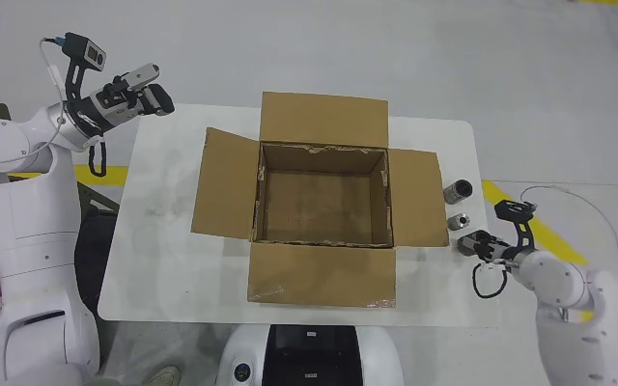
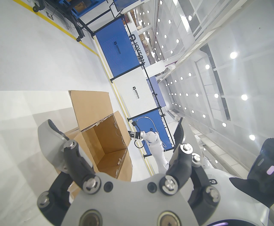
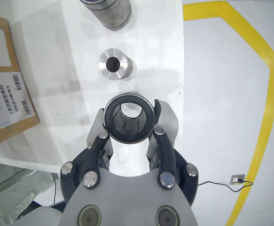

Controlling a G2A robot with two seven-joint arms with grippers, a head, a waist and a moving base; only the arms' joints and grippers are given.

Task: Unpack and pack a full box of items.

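A metal cylinder is being gripped by the right hand at the right edge of the bench. A small cylinder and a larger cylinder are resting just beyond. The box is standing open and empty at mid-bench. The left hand is being held open over the far left corner. Unpacking is judged to be ending; placement of the gripped cylinder on the bench is being called for.

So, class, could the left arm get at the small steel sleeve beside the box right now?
Probably not easily. The left gripper hangs at the table's opposite side, the open cardboard box lies between, and the right gripper, shut on a linear bearing, sits beside the sleeve.
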